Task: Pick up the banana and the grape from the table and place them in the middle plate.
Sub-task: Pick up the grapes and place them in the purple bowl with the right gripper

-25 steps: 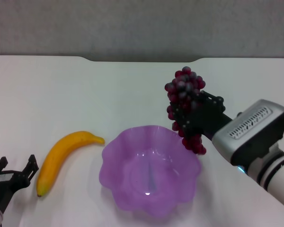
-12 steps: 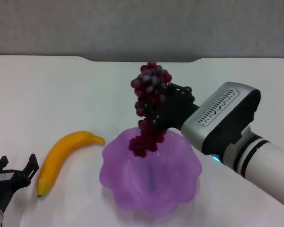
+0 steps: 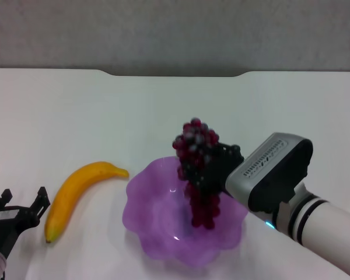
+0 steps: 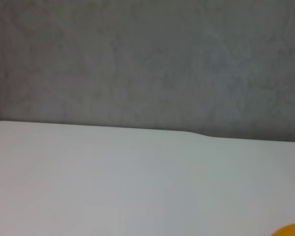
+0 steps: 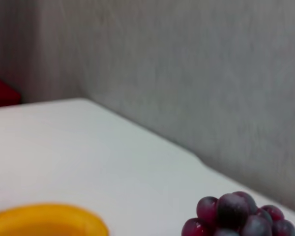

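Observation:
My right gripper (image 3: 210, 169) is shut on the bunch of dark red-purple grapes (image 3: 197, 175) and holds it over the purple scalloped plate (image 3: 146, 201); the bunch's lower end hangs down inside the plate. The top of the bunch also shows in the right wrist view (image 5: 236, 219). The yellow banana (image 3: 76, 195) lies on the white table (image 3: 105, 116) left of the plate; it also shows in the right wrist view (image 5: 44, 221) and as a sliver in the left wrist view (image 4: 292, 230). My left gripper (image 3: 17, 213) is open at the lower left, just left of the banana.
The table's far edge has a notch (image 3: 175, 74) in front of a grey wall. A dark red object (image 5: 2, 91) shows at the edge of the right wrist view.
My right gripper has carried the grapes left from beside the plate and then down, so the bunch now hangs into the plate. The left gripper and banana have not moved.

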Robot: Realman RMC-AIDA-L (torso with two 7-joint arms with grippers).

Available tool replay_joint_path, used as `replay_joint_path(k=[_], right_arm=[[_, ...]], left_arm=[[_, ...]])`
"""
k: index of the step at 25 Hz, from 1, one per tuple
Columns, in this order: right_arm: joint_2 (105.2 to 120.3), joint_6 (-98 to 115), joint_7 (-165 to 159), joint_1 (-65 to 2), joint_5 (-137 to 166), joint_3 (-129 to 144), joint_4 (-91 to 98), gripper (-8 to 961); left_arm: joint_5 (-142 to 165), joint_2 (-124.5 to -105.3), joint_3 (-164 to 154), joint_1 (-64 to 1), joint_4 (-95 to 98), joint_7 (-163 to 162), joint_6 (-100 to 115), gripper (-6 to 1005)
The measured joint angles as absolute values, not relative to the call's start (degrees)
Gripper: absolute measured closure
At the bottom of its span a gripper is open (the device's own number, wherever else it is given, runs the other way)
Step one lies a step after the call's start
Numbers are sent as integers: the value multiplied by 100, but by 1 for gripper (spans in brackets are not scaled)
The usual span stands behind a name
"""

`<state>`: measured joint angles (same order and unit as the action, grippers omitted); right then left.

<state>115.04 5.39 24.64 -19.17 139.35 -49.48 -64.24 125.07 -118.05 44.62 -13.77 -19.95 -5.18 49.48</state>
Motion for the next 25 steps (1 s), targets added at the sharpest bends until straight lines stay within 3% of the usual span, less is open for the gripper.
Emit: replay_joint_path(k=[9, 14, 25], right_arm=[[11521, 520, 2461, -2501, 13157, -4403, -5664, 504], [11523, 581, 2461, -2486, 13154, -4303, -5585, 505], [11531, 1506, 2461, -2439, 13193, -3836, -5147, 412]], left_arm=[[12507, -11813, 4465, -1412, -2001, -519, 4948, 177], [12507, -11821, 4459, -1415, -2004, -519, 4948, 177], [12504, -11822, 4456, -1418, -2004, -519, 4948, 177]])
